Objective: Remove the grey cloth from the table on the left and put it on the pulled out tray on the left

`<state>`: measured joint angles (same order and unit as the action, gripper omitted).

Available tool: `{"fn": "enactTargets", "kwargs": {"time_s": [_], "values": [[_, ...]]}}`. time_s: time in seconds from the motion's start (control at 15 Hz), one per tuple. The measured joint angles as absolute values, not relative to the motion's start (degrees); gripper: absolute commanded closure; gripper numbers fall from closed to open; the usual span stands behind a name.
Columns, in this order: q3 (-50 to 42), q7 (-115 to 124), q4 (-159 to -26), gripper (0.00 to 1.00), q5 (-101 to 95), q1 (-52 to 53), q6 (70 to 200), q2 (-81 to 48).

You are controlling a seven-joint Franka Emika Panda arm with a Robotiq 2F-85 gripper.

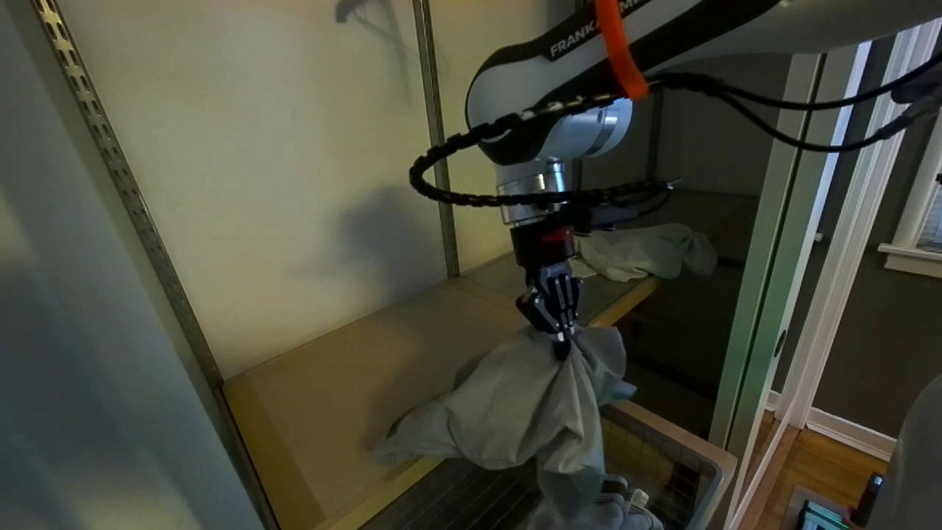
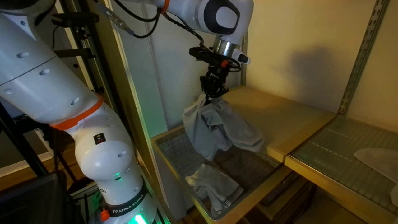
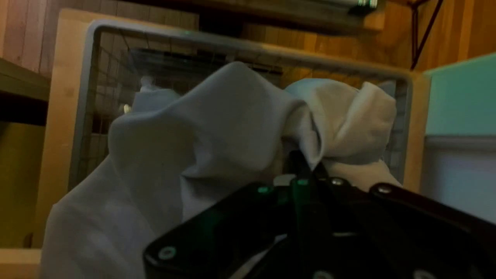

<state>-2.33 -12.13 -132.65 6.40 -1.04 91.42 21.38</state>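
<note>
The grey cloth (image 1: 515, 419) hangs bunched from my gripper (image 1: 562, 344); both also show in an exterior view, the cloth (image 2: 217, 127) below the gripper (image 2: 207, 100). In the wrist view the fingers (image 3: 306, 161) are shut on a fold of the cloth (image 3: 232, 120). The pulled-out tray is a wire basket with a wooden frame (image 2: 253, 194); its rim also shows in the wrist view (image 3: 64, 116). The cloth hangs over the tray's inner part, with one side over the wooden shelf edge. I cannot tell whether its lower end touches the tray's contents.
A light cloth with dark stripes (image 2: 217, 183) lies in the tray. The wooden shelf (image 2: 270, 115) adjoins the tray's back. A glass-topped shelf (image 2: 329, 146) beside it bears another pale cloth (image 2: 379, 160). A pale panel (image 2: 155, 93) stands close beside the tray.
</note>
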Motion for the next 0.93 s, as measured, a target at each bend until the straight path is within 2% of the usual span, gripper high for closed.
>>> {"fn": "enactTargets", "kwargs": {"time_s": [0.27, 0.47, 0.67, 0.93], "values": [[-2.8, -19.5, -137.5, 0.99, 6.6, 0.6, 83.1, 24.9], [-2.8, -20.6, -140.8, 0.99, 6.6, 1.5, 83.5, 23.8], [-2.8, -19.8, -143.7, 0.99, 6.4, 1.5, 90.0, 21.7], [-2.7, -17.4, -147.8, 0.99, 5.6, 1.5, 104.8, 18.4]]}}
